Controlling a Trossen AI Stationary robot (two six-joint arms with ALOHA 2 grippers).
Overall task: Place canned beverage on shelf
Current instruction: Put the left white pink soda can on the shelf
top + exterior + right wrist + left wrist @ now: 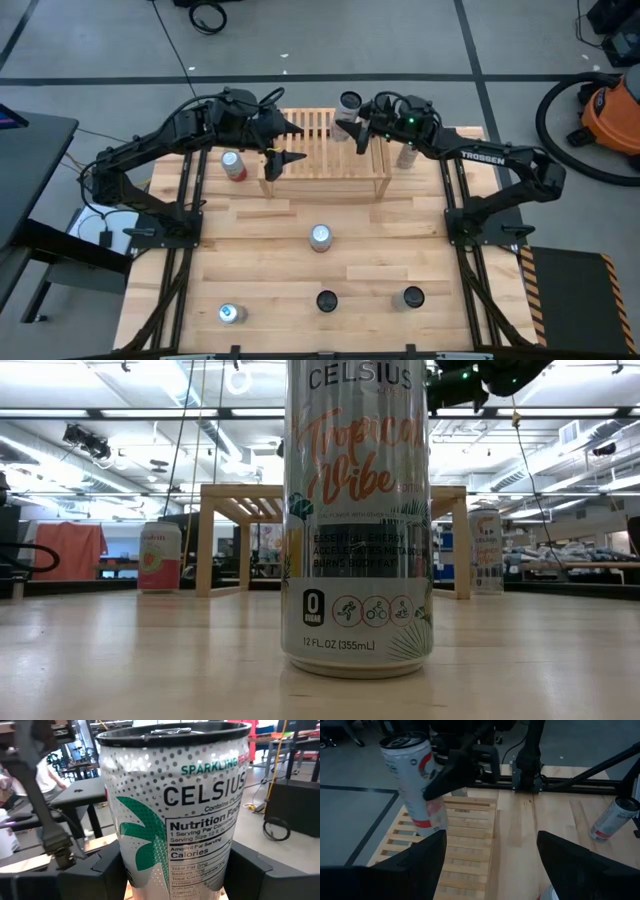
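Note:
The shelf (322,165) is a low rack of light wood with a slatted top, standing at the table's far middle. My right gripper (354,124) is shut on a white and silver canned beverage (175,805) over the shelf's far right part (465,835). The same can (412,780) shows in the left wrist view above the slats. My left gripper (298,144) hangs open over the shelf's left part, with nothing between its fingers (420,865). In the low view a large can (358,510) in front hides the held one. My right gripper pinches the can's side wall (117,865) between its two fingers, around mid-height. The fingers (445,775) lie level and come from the table's right. The can stands about upright with its lower end (432,822) at the slats; whether it rests on them I cannot tell.
A red and white can (233,165) stands left of the shelf and another can (406,155) right of it. One can (320,237) stands mid-table. Three more (230,314), (327,300), (412,297) stand near the front edge.

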